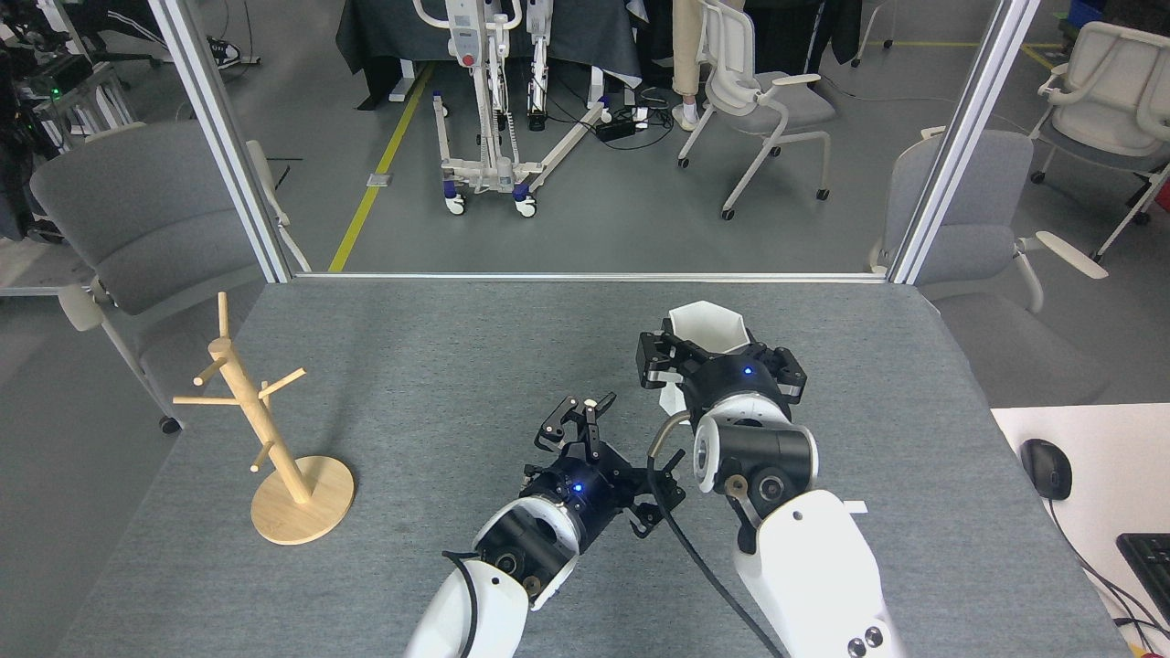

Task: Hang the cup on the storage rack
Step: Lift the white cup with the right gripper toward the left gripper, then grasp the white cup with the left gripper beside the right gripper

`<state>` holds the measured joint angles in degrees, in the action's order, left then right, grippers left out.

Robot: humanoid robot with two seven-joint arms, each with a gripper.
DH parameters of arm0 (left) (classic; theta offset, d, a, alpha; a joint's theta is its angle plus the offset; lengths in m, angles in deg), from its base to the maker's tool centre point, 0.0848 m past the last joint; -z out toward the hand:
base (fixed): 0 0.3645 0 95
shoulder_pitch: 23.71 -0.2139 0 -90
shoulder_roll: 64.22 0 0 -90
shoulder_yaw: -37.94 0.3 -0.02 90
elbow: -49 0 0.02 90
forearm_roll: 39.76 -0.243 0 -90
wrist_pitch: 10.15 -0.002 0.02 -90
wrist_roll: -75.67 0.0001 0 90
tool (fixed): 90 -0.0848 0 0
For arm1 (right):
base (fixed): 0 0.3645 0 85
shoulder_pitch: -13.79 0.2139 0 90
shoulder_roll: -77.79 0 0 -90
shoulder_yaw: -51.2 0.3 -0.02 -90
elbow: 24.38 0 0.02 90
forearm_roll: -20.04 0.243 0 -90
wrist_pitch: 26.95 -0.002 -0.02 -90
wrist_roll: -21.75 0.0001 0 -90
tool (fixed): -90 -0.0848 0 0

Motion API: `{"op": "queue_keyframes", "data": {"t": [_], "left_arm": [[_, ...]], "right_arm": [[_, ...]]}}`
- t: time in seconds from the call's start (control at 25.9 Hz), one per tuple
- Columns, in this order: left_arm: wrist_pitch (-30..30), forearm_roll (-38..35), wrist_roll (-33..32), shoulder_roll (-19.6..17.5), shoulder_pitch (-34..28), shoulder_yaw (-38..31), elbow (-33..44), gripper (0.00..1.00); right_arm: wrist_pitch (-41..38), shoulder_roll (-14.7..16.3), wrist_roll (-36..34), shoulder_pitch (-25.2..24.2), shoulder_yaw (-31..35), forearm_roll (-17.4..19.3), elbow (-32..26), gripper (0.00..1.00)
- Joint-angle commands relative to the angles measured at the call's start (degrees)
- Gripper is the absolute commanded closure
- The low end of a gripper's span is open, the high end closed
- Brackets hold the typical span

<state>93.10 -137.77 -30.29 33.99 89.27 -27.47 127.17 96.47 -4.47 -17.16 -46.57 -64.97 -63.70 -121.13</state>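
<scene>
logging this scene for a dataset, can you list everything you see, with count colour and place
cup: 1, white, held in the right end effector above the table's middle right
storage rack: 1, light wood, left side of the table, no cup on it
table: 1, grey, fills the foreground
side desk: 1, white, lower right edge
mouse: 1, black, on the side desk
keyboard: 1, black, partly cut off at the right edge
office chairs: at least 4, grey and white, around and behind the table
wheeled stand: 1, white, on the floor behind
frame posts: 2, silver, at the table's far corners
left end effector: 1, black, open, table centre
right end effector: 1, black, shut on the cup
</scene>
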Motion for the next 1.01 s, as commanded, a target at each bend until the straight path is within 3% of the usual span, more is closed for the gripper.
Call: {"op": "queue_keyframes", "data": {"t": [0.0,0.31,0.7,0.97], "left_arm": [[0.6,2.6,-0.7,0.1,0.8,0.2,-0.3,0.01],[5.3,4.9,-0.8,0.1,0.8,0.3,-0.6,0.01],[4.7,5.5,-1.4,0.1,2.8,0.0,-3.8,0.01],[4.7,13.2,-3.1,-0.1,3.8,-0.2,-4.3,0.01]], "right_arm": [[0.0,-0.5,-0.1,-1.0,-2.2,0.0,0.3,1.0],[0.1,-1.6,-0.1,-1.4,-3.6,0.0,1.0,1.0],[1.6,-4.1,-0.1,-2.7,-5.4,-1.7,1.8,1.0],[2.5,-4.5,-0.1,-4.1,-7.0,-2.2,2.7,1.0]]}}
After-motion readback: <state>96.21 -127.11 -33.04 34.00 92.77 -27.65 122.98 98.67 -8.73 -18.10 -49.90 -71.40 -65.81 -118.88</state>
